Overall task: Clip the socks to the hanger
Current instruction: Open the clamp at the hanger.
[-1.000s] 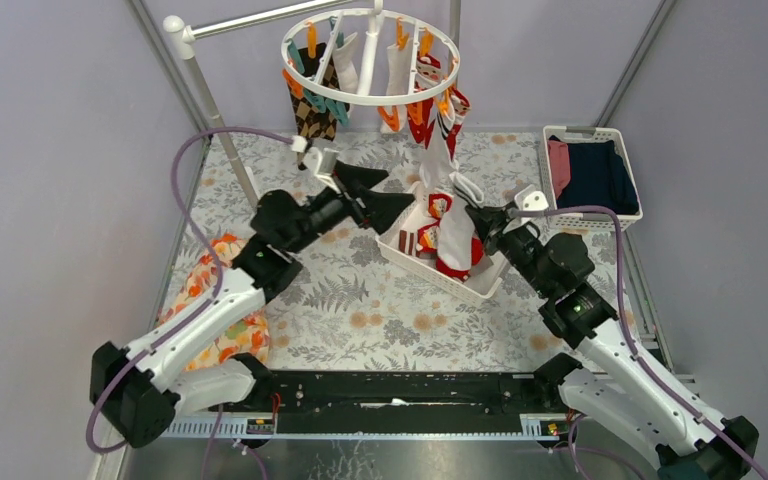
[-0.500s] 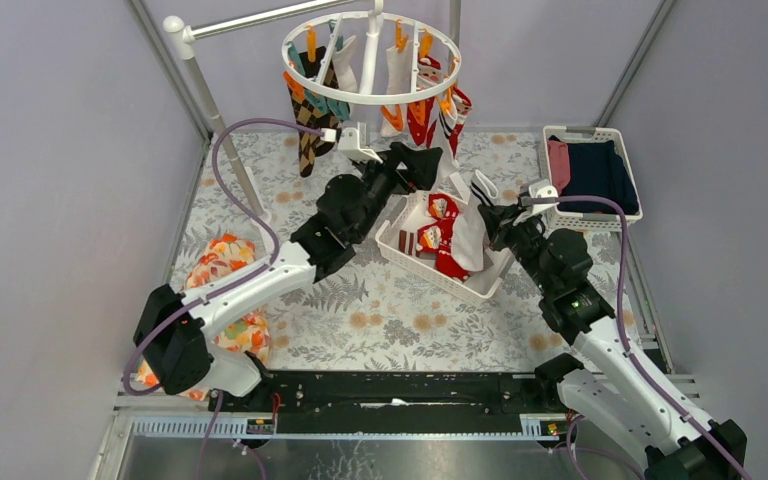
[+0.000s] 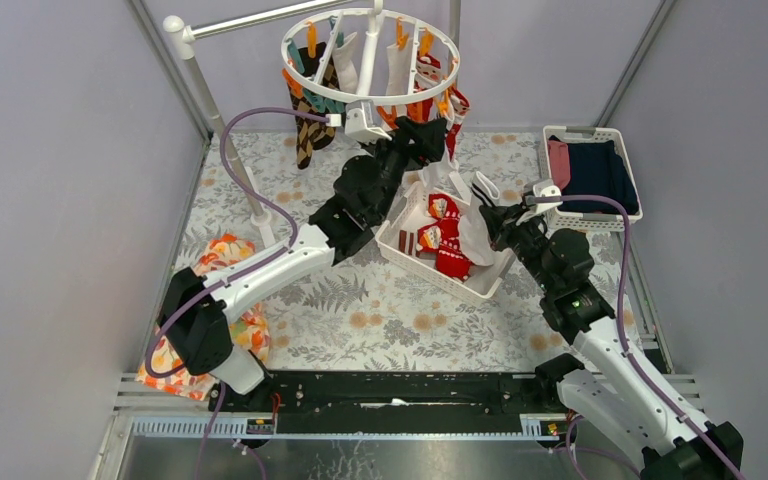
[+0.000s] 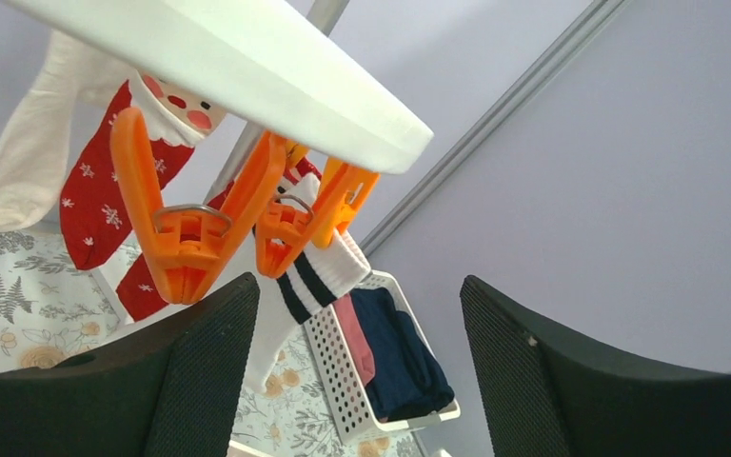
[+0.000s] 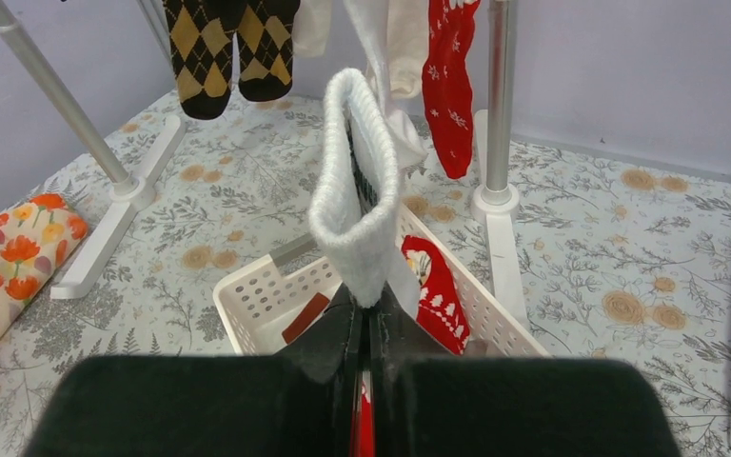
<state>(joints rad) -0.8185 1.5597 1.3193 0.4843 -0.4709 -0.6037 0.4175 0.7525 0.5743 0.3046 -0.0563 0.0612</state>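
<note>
Sock (image 5: 357, 190) pinched in right gripper (image 5: 366, 319), left gripper (image 3: 422, 138) up at hanger (image 4: 247, 67).
Right jaws clamped on its white cuff above white basket (image 3: 440, 280); left jaws wide apart just under hanger rim beside orange clips (image 4: 186, 228); more socks (image 3: 308, 125) hang clipped there.

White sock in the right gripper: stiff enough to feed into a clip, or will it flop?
Probably floppy: above the right gripper, the white sock bends and its cuff folds over. Likely light, since a narrow pinch at one end holds it up. The fuzzy knit looks grippy, so slipping seems unlikely.
</note>
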